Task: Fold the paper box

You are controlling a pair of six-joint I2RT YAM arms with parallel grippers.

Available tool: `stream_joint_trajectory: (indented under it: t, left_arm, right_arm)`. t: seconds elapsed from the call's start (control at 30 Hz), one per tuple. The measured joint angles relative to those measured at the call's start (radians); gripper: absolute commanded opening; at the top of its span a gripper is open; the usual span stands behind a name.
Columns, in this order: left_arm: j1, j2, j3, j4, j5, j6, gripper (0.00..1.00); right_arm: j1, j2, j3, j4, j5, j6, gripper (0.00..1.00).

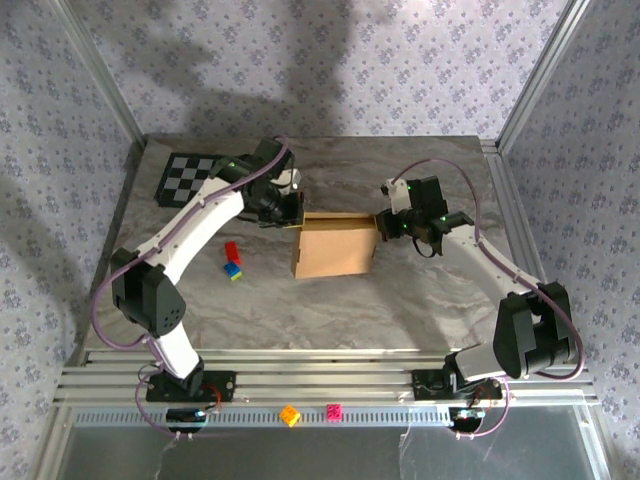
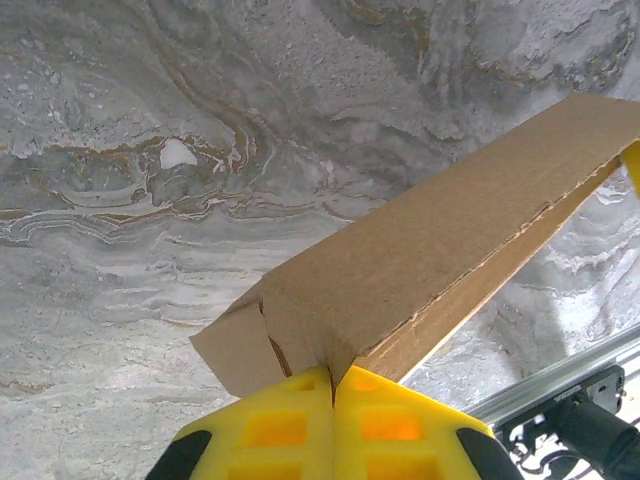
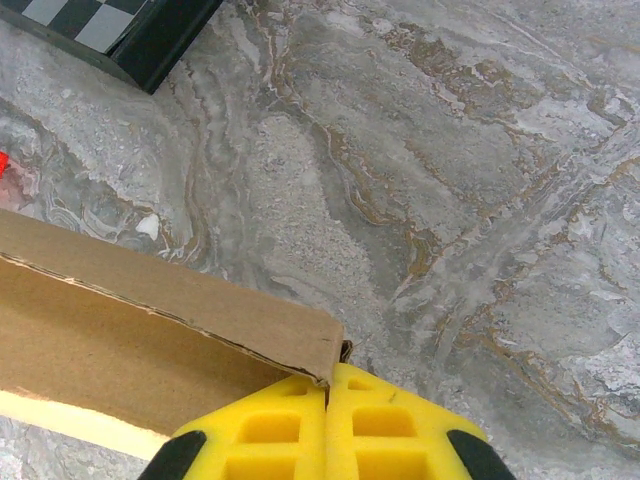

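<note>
Approx late stage: the paper box [image 1: 335, 250] is held up over mid table [image 1: 420, 310], still open, w/ 1 long panel folded over. L gripper [image 2: 332, 378] & R gripper [image 3: 327, 385] each pinch tight on 1 far corner of it. Small side tab by L corner maybe still untucked, view unclear; tucking + final press prob. left

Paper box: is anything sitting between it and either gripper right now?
Nothing visible. The left gripper and the right gripper are each shut on a far corner of the paper box; the toy bricks lie apart to its left.
</note>
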Motion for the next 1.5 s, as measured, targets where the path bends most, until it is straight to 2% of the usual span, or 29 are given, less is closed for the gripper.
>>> stream_joint_trajectory:
  t: [1.27,1.5]
  left_arm:
    - [0.065,0.118,0.15,-0.064,0.106,-0.087,0.0]
    - [0.07,0.117,0.114,-0.054,0.118,-0.083,0.0]
  right_arm:
    - [0.006,0.005,0.043,0.003,0.06,0.008,0.0]
    - [0.006,0.005,0.043,0.004,0.059,0.008,0.0]
